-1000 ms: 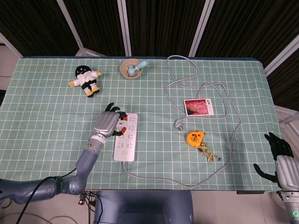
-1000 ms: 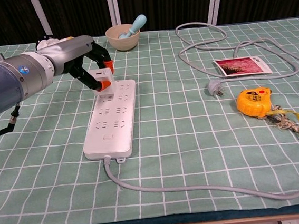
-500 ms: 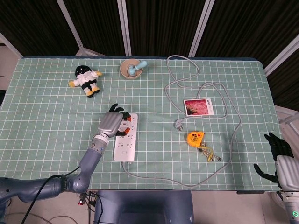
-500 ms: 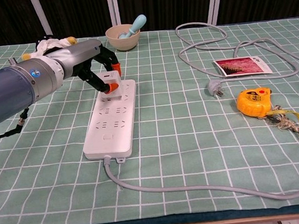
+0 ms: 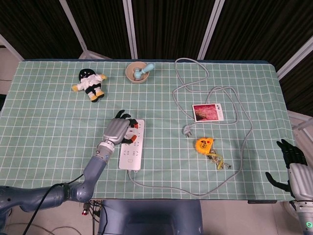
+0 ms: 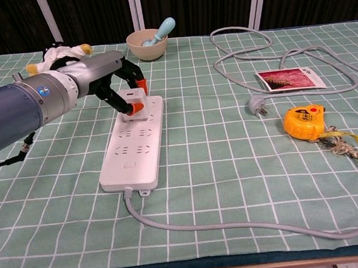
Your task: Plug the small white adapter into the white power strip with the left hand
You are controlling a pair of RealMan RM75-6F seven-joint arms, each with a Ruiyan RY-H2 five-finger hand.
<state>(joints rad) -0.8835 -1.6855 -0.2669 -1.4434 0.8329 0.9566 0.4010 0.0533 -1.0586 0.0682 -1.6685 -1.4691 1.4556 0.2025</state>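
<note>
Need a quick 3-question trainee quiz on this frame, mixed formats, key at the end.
1. True or false: the left hand holds the small white adapter at the far end of the white power strip.
2. Which item lies closest to the loose grey plug? A) plush toy B) yellow tape measure C) bowl
3. Fill in: the right hand sits off the table's ____ edge, holding nothing.

Key: 1 true; 2 B; 3 right
</note>
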